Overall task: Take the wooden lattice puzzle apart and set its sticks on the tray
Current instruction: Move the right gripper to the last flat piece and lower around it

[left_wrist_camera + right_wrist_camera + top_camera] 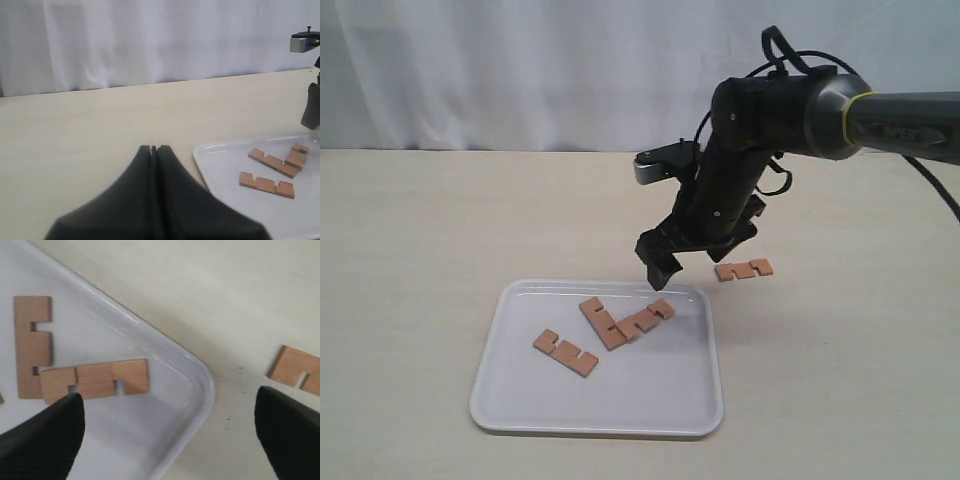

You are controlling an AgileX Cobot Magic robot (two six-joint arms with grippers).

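Note:
No assembled wooden lattice puzzle is in view; only separate sticks show. The white tray (650, 385) holds three sticks: one lies alone (566, 352), and two touch at their ends (603, 322) (648, 318). Another stick (743, 269) lies on the table just right of the tray's far right corner. My right gripper (705, 243) hangs open and empty above that corner; in the right wrist view the right gripper (167, 400) straddles the tray rim (200, 390), between a tray stick (95, 379) and the table stick (297, 370). My left gripper (154, 148) is shut and empty, over the table left of the tray (225, 165).
The light wooden table (420, 220) stretches around the tray on all sides. A white curtain (520, 70) hangs behind it. The right arm's black body and cables (770, 110) reach in from the right.

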